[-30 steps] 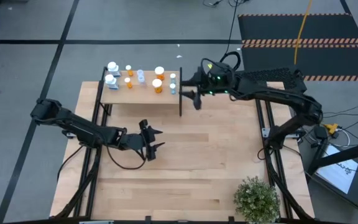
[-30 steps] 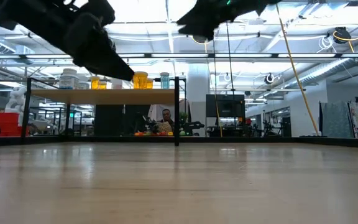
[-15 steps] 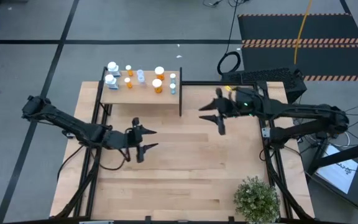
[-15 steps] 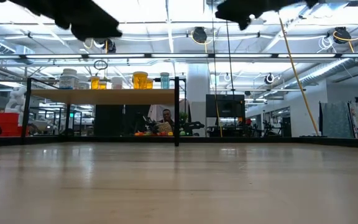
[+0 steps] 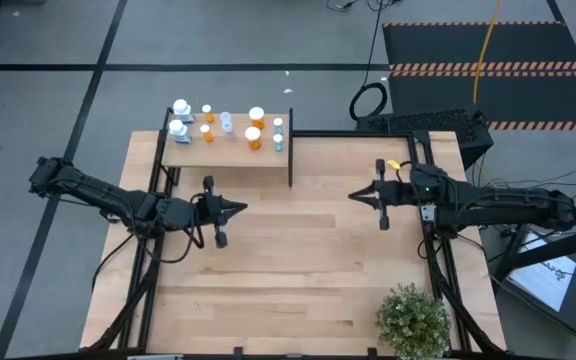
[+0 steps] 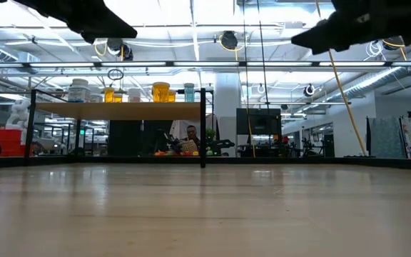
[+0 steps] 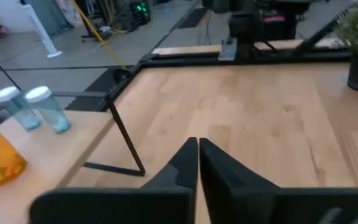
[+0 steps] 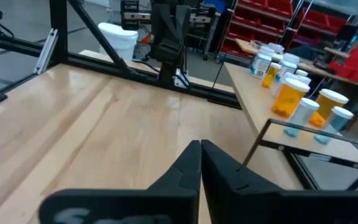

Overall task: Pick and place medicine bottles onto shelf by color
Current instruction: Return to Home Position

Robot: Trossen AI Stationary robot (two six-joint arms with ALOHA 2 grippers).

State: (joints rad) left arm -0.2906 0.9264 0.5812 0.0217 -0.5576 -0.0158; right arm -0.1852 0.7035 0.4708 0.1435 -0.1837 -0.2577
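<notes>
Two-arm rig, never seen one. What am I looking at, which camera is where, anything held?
Two robot arms work at a wooden table. One camera looks straight down, one looks level across the tabletop, and one rides on each wrist, looking past that arm's two fingers. The left gripper and right gripper hover over bare wood, fingers shut, holding nothing. The medicine bottles stand on the small raised shelf at the table's far side. A potted plant sits on the right arm's side.

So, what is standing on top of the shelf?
On the shelf stand only medicine bottles, upright: white, orange-amber and pale bluish, two bluish ones nearest the black panel. In the low view front bottles cover those behind.
</notes>
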